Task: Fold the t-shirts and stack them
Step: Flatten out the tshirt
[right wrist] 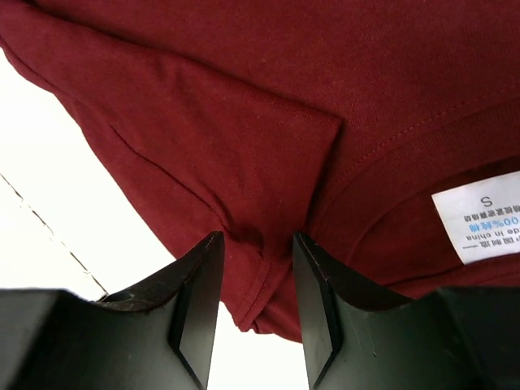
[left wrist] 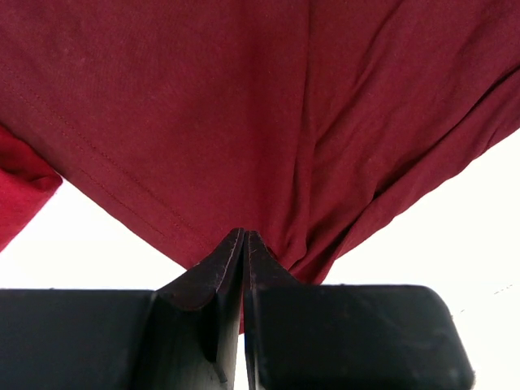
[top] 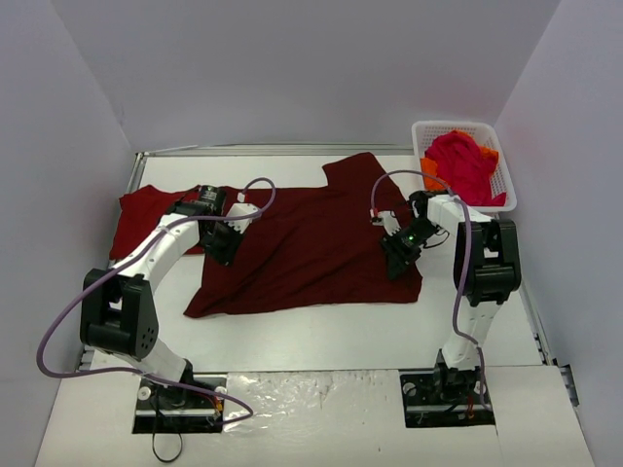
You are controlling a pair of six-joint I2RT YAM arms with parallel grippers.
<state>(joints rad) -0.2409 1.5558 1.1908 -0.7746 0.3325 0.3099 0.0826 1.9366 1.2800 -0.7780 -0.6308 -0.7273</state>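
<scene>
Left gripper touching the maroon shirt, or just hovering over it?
Touching. The left wrist view shows the left gripper with its jaws shut on the edge of the maroon t-shirt, and creases fan out from the pinch.

Top view: even, diffuse light from above, only faint soft shadows on the white flat worktop (top: pixel 321 336). There's mild glare on the wrinkled glossy white sheet (top: pixel 311 389) at the near edge. Wrist views: worktop blows out to flat white. The dark maroon cloth t-shirt (left wrist: pixel 244 106) is sharp, stitching visible. Black jaws are underexposed, with little detail. Fine print on the white size label (right wrist: pixel 479 215) is blurred.
</scene>
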